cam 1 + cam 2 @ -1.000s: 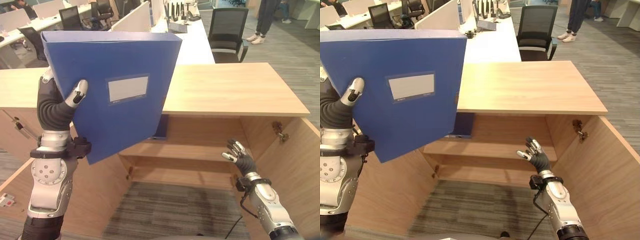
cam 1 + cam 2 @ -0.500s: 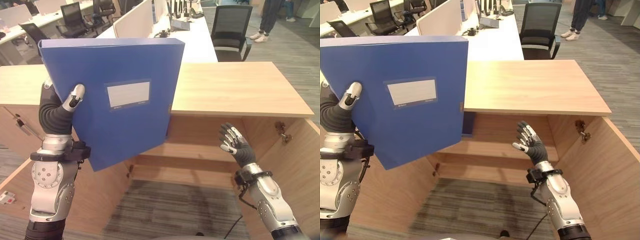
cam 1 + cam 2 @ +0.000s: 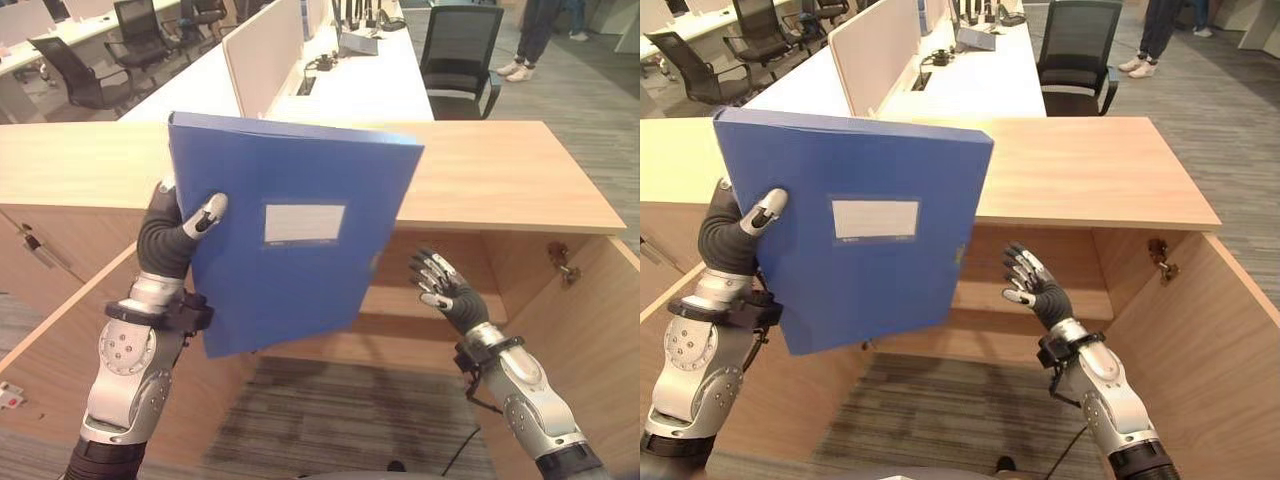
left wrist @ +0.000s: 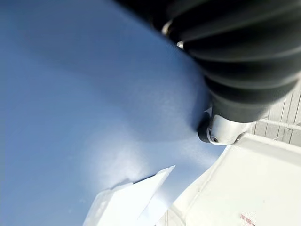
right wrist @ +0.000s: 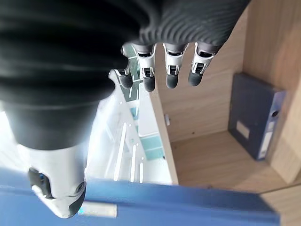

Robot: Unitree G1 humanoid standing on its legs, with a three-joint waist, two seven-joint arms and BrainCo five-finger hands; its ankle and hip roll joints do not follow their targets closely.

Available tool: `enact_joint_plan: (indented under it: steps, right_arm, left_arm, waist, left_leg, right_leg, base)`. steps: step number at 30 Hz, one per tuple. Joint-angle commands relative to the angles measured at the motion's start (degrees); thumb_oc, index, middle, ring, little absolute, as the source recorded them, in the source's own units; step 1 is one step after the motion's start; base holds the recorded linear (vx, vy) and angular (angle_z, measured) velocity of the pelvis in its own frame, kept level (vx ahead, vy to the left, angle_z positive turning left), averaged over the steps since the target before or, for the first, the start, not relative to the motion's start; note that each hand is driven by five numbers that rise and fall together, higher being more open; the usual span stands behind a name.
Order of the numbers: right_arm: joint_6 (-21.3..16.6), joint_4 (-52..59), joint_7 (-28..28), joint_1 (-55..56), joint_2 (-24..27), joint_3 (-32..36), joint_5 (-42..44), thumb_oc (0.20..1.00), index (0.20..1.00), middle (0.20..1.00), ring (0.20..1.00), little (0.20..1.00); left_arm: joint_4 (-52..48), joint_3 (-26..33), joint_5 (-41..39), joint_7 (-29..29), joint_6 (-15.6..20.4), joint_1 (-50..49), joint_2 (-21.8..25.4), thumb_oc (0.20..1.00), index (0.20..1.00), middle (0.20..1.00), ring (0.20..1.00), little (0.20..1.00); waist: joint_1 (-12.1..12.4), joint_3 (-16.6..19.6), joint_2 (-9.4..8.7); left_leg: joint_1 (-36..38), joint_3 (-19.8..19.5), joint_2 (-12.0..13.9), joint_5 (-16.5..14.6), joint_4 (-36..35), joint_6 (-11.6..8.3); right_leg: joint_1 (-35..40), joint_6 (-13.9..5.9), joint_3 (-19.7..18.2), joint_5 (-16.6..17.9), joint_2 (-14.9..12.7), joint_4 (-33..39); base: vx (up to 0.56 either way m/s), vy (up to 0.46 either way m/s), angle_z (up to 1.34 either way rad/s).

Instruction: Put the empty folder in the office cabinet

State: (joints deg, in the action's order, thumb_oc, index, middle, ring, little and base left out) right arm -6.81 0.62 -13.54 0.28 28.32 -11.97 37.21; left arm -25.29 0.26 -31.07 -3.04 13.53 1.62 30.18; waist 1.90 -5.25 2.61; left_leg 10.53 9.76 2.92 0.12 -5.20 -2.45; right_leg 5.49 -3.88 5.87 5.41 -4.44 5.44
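1. Folder (image 3: 290,240): blue, with a white label on its face. I see it held upright and slightly tilted in the air, in front of the open cabinet (image 3: 560,330), its top edge above the wooden cabinet top (image 3: 500,180).
2. Left hand (image 3: 175,235): I see it gripping the folder's left edge, thumb curled over the front face, fingers behind the cover.
3. Right hand (image 3: 440,290): raised to the right of the folder, apart from it, fingers straight and spread, holding nothing. It sits in front of the cabinet opening.
4. Cabinet interior: one wooden shelf (image 3: 430,305) runs across the opening. In the right wrist view I see a second, dark blue folder (image 5: 254,120) lying flat on it toward the left side wall.
5. Background: a long white table (image 3: 350,85) and a black office chair (image 3: 460,55) stand behind the cabinet.
6. A person's legs (image 3: 535,35) show by the chair.
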Motion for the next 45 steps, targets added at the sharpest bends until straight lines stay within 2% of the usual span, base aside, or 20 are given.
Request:
enact_joint_plan:
  steps: [1, 15, 26, 27, 28, 35, 39, 41, 44, 45]
  right_arm:
    - [-1.79, 4.94, -0.70, -6.32, -1.83, -1.60, 3.29, 1.000, 1.000, 1.000, 1.000, 1.000]
    - [-1.23, 4.09, -0.66, -9.04, -5.28, -7.34, 4.18, 1.000, 1.000, 1.000, 1.000, 1.000]
    - [0.11, 3.96, -1.47, -12.68, -6.70, -12.09, 6.56, 1.000, 1.000, 1.000, 1.000, 1.000]
    - [0.19, 3.96, -1.77, -12.80, -6.66, -12.31, 6.91, 0.504, 0.504, 0.504, 0.504, 0.504]
    - [0.34, 4.23, -2.13, -13.00, -6.53, -12.46, 7.39, 0.200, 0.200, 0.200, 0.200, 0.200]
    - [1.52, 5.08, -5.74, -11.37, -5.05, -11.76, 9.36, 0.200, 0.200, 0.200, 0.200, 0.200]
    - [1.79, 5.10, -6.38, -10.62, -5.16, -11.21, 9.62, 0.200, 0.200, 0.200, 0.200, 0.200]
    - [1.79, 5.04, -6.43, -10.51, -5.12, -11.09, 9.58, 0.200, 0.200, 0.200, 0.200, 0.200]
    - [0.66, 5.53, -5.76, -9.29, -3.71, -8.43, 4.32, 0.200, 0.200, 0.200, 0.200, 0.200]
    - [0.67, 5.57, -5.75, -9.25, -3.72, -8.44, 4.29, 0.200, 0.200, 0.200, 0.200, 0.200]
  left_arm:
    - [-1.43, -1.04, -1.83, -0.12, 2.11, 5.31, 0.70, 0.200, 0.200, 0.200, 0.200, 0.200]
    - [-0.01, -8.48, -2.83, -1.56, 0.44, 8.54, -1.99, 0.200, 0.200, 0.200, 0.200, 0.200]
    - [1.71, -14.91, -6.94, -3.91, -1.77, 10.71, -3.99, 0.200, 0.200, 0.200, 0.200, 0.200]
    - [1.76, -15.09, -7.25, -4.10, -1.81, 10.73, -4.05, 0.200, 0.200, 0.200, 0.200, 0.200]
    - [1.78, -15.17, -7.50, -4.30, -1.86, 10.80, -4.02, 0.200, 0.200, 0.200, 0.200, 0.200]
    - [1.83, -13.54, -7.99, -6.82, -2.03, 8.39, -4.04, 0.200, 0.200, 0.200, 0.200, 0.200]
    - [1.86, -12.74, -7.83, -7.29, -2.11, 7.38, -4.25, 0.200, 0.200, 0.200, 0.200, 0.200]
    - [1.91, -12.61, -7.75, -7.28, -2.14, 7.20, -4.24, 0.200, 0.200, 0.200, 0.200, 0.200]
    - [2.05, -10.30, -6.57, -8.15, -2.27, 4.83, -3.62, 0.200, 0.200, 0.200, 0.200, 0.200]
    - [2.02, -10.29, -6.56, -8.15, -2.28, 4.79, -3.62, 0.464, 0.464, 0.464, 0.464, 0.464]
  waist:
    - [-0.71, 0.43, -2.12]
    - [-1.15, 0.24, -2.18]
    - [-1.30, -0.10, -2.45]
    - [-1.26, -0.14, -2.46]
    - [-1.24, -0.25, -2.49]
    - [-0.93, 0.11, -2.62]
    - [-0.88, 0.02, -2.67]
    - [-0.86, 0.12, -2.66]
    - [-0.81, 0.23, -2.71]
    - [-0.81, 0.25, -2.71]
  left_leg:
    - [-0.37, -5.73, -0.91, -2.97, 0.20, 0.00]
    - [-0.34, -5.41, -0.81, -3.02, 0.20, 0.13]
    - [0.07, -5.20, -0.62, -3.70, 0.20, 0.12]
    - [0.12, -5.21, -0.64, -3.70, 0.20, 0.11]
    - [-0.21, -5.15, -0.64, -3.02, 0.20, 0.13]
    - [0.27, -5.56, -0.51, -3.86, 0.20, 0.02]
    - [-0.07, -5.56, -0.49, -3.18, 0.20, 0.04]
    - [0.27, -5.63, -0.49, -3.86, 0.20, 0.02]
    - [-0.10, -5.60, -0.45, -3.23, 0.20, 0.04]
    - [-0.10, -5.60, -0.44, -3.23, 0.20, 0.04]
  right_leg:
    - [3.06, -3.53, -0.80, -7.50, -2.99, -2.92]
    - [2.84, -3.52, -1.28, -7.55, -2.83, -3.14]
    - [3.16, -3.58, -1.74, -8.08, -2.62, -3.05]
    - [3.22, -3.57, -1.75, -8.11, -2.60, -3.05]
    - [2.79, -3.47, -1.76, -7.61, -2.59, -3.24]
    - [3.31, -3.59, -1.47, -8.37, -2.56, -3.19]
    - [2.93, -3.50, -1.47, -7.88, -2.51, -3.36]
    - [3.36, -3.57, -1.46, -8.44, -2.50, -3.20]
    - [2.97, -3.45, -1.41, -7.91, -2.50, -3.22]
    - [2.98, -3.45, -1.41, -7.91, -2.50, -3.22]
  base:
    - [0.00, 0.000, -0.04]
    - [0.00, 0.000, 0.00]
    - [0.01, 0.000, 0.00]
    - [0.00, 0.000, 0.00]
    - [-0.03, -0.004, -0.01]
    - [0.02, -0.001, 0.00]
    - [0.00, 0.000, 0.00]
    - [0.02, 0.000, 0.00]
    - [0.00, 0.000, 0.00]
    - [0.00, 0.000, 0.00]
